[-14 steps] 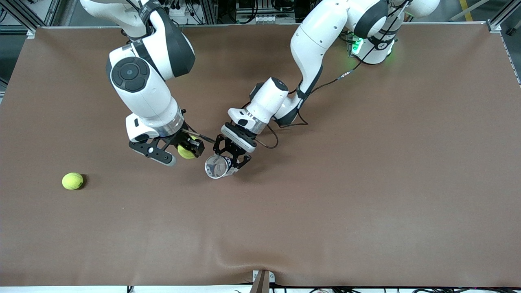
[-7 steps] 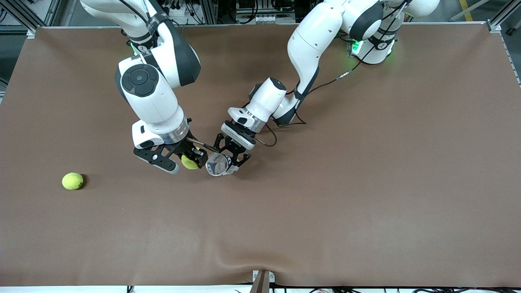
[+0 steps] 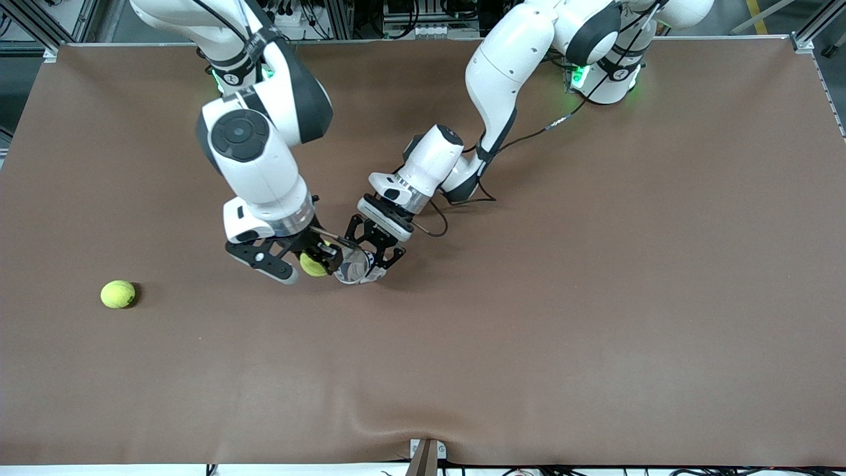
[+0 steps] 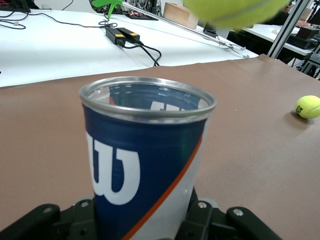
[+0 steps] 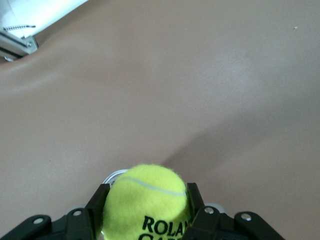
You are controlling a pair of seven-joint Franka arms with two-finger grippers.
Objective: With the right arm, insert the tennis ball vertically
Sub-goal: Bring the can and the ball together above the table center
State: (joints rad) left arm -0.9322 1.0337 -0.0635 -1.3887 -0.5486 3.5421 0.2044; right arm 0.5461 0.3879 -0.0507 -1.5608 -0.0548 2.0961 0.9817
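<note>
Bright even overhead light, soft shadows beneath both arms, blurred tennis ball [image 4: 235,11] close to left wrist lens

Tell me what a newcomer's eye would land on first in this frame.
Mid-table, the two hands meet: the right hand grips a tennis ball right at the open rim of a blue Wilson can, held tilted by the left hand. A second tennis ball lies alone on the brown table, toward the right arm's end.
</note>
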